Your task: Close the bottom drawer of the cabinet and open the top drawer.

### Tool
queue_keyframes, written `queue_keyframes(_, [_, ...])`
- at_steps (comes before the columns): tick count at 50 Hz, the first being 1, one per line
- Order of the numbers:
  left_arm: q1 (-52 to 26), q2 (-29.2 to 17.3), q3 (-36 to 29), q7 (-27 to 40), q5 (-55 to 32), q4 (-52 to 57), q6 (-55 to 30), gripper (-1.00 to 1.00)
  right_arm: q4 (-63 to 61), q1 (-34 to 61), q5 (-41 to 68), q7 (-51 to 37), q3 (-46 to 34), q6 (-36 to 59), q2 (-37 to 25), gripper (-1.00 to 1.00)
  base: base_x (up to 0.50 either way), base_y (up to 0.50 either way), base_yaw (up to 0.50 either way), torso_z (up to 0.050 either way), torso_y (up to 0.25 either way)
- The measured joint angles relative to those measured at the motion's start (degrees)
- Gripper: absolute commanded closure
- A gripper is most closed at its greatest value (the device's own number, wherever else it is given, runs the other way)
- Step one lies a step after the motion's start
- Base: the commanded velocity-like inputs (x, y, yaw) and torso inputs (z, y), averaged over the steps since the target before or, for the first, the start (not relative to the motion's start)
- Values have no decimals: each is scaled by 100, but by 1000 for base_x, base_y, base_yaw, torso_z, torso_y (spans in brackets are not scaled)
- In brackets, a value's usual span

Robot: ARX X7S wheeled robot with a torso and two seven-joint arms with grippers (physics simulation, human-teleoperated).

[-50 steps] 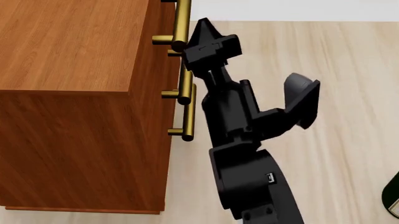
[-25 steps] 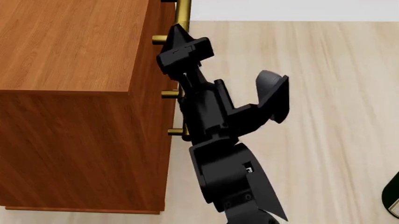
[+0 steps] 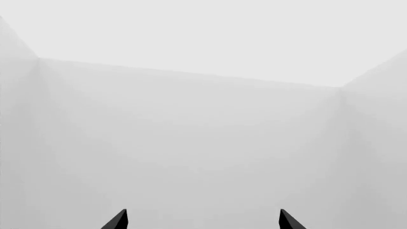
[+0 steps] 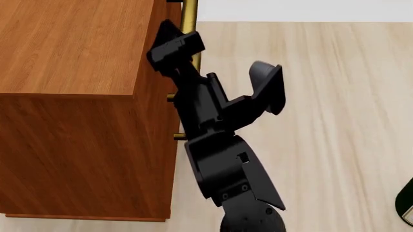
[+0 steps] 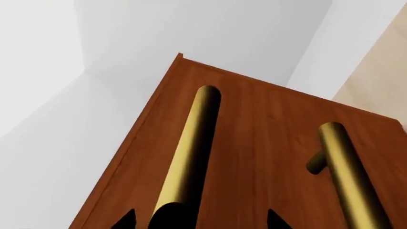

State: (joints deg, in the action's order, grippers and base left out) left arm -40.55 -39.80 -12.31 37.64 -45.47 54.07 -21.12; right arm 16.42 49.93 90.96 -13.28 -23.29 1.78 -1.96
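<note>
The cabinet (image 4: 71, 48) fills the left of the head view, seen from above, with brass bar handles down its front edge. My right gripper (image 4: 169, 36) is against that front at the top drawer's handle (image 4: 188, 14). In the right wrist view the top drawer's brass bar (image 5: 190, 143) runs between the open fingertips of the right gripper (image 5: 200, 220), and a lower handle (image 5: 346, 171) lies beside it. Of the bottom drawer only a handle stub (image 4: 179, 137) shows behind my arm. My left gripper (image 3: 202, 220) is open on nothing, facing bare grey walls.
A pale wood tabletop (image 4: 335, 121) spreads to the right of the cabinet. A dark green object (image 4: 406, 203) pokes in at the head view's right edge. My right forearm (image 4: 226, 164) hides the cabinet's lower handles.
My right arm has swung left toward the cabinet's front. Its gripper went from beside the top handle to over it, and the arm now hides the lower handles.
</note>
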Motion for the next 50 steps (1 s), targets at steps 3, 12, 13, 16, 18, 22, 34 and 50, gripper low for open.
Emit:
queue_keyframes(3, [13,-5,1,-8,11,-14,20,-100,53,48,27,24,-45,-28,-17,-100,5,4,6,0,0])
queue_keyframes(12, [28,-19,0,-15,28,-37,58,-100,160,166,119,71,-191,-120,-75,-100,4,4,7,0,0])
queue_keyframes(13, [27,-21,-1,-14,27,-37,60,-100,165,173,131,71,-207,-134,-80,100,0,5,8,0,0])
queue_keyframes(16, [23,-24,-5,-8,26,-36,62,-100,123,208,181,147,-251,-179,-64,100,4,2,6,0,0])
queue_keyframes(18, [22,-25,-10,-4,26,-34,63,-100,128,210,212,159,-274,-211,-68,100,7,2,3,0,-5])
queue_keyframes(22, [13,-28,-19,9,20,-27,60,-100,129,211,270,171,-321,-270,-75,100,0,2,5,0,0])
queue_keyframes(34, [-31,-43,-48,55,-10,10,37,-100,25,225,431,34,-446,-428,-121,100,-2,0,1,0,-1])
queue_keyframes(50, [-81,-64,-78,107,-57,45,26,-100,-411,168,679,-523,-482,-777,-259,100,-7,0,-1,0,1])
